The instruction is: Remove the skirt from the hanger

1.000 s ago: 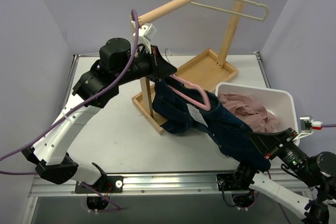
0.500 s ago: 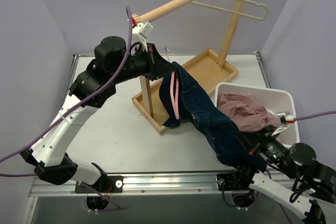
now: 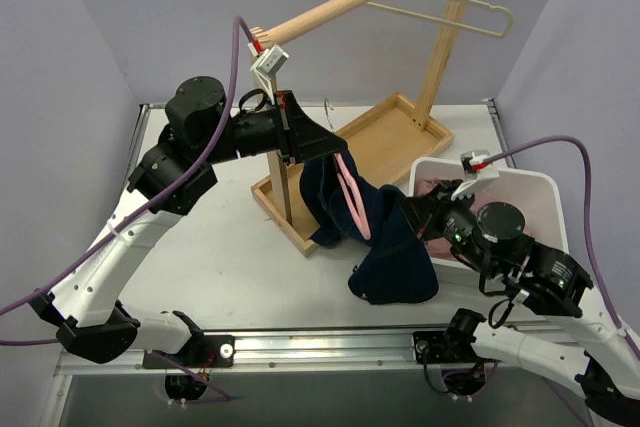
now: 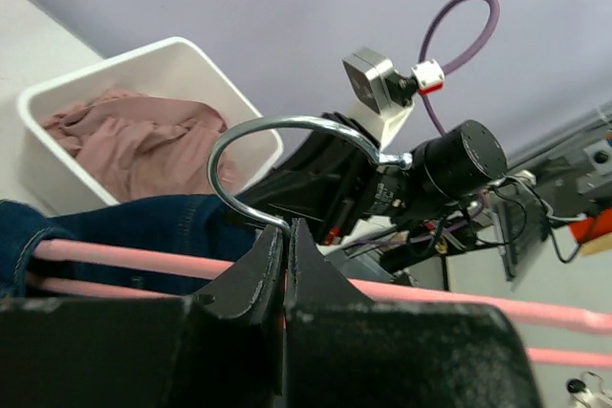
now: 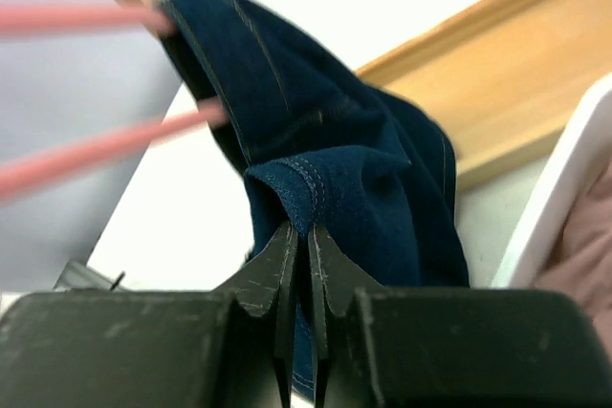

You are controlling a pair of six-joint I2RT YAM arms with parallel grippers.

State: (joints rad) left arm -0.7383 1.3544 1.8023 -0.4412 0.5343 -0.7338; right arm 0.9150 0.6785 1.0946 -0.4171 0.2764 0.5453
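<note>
Left gripper (image 4: pixel 284 253) clamped on pink hanger (image 4: pixel 124 257) at hook. Right gripper (image 5: pixel 298 241) pinching denim garment (image 5: pixel 325 140) hem, bars run leftward from it. Pink cloth heaped in bin (image 4: pixel 96 70) just right of right gripper; hanger (image 3: pixel 430 17) bare, well beyond.

The pink hanger (image 5: pixel 91 152) is a blur (running off the left edge); the right arm (image 3: pixel 520 257) hides most of the pink cloth in the bin.
</note>
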